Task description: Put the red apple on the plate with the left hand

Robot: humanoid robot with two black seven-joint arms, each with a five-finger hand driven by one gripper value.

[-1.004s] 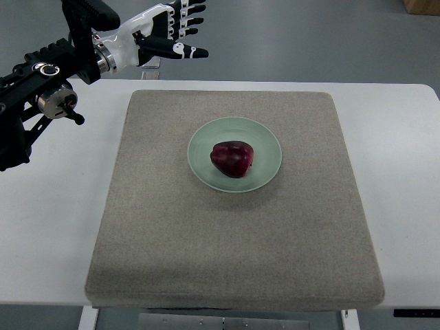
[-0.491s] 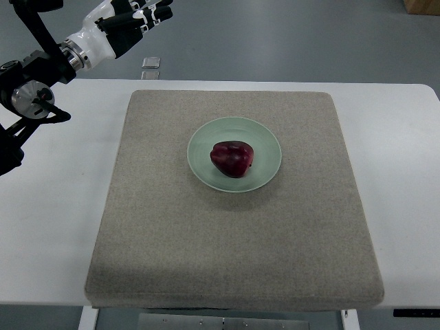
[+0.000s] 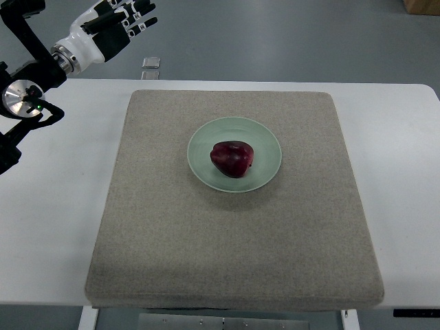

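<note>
A dark red apple (image 3: 232,159) sits near the middle of a round pale green ceramic plate (image 3: 265,141), which rests on a square grey-beige fabric mat (image 3: 234,240) covering a white table (image 3: 405,172). Nothing crowds the plate. Well beyond the mat's far left corner, the left hand (image 3: 117,20) hovers with fingers spread, holding nothing; its fingertips are cut off by the top edge.

White table (image 3: 405,179) carries a grey-brown mat (image 3: 234,240), roughly square, covering most of its middle. Bare table shows at 3, 9 and 12 o'clock of the mat. Mat's 6 o'clock edge overhangs table's near edge.
</note>
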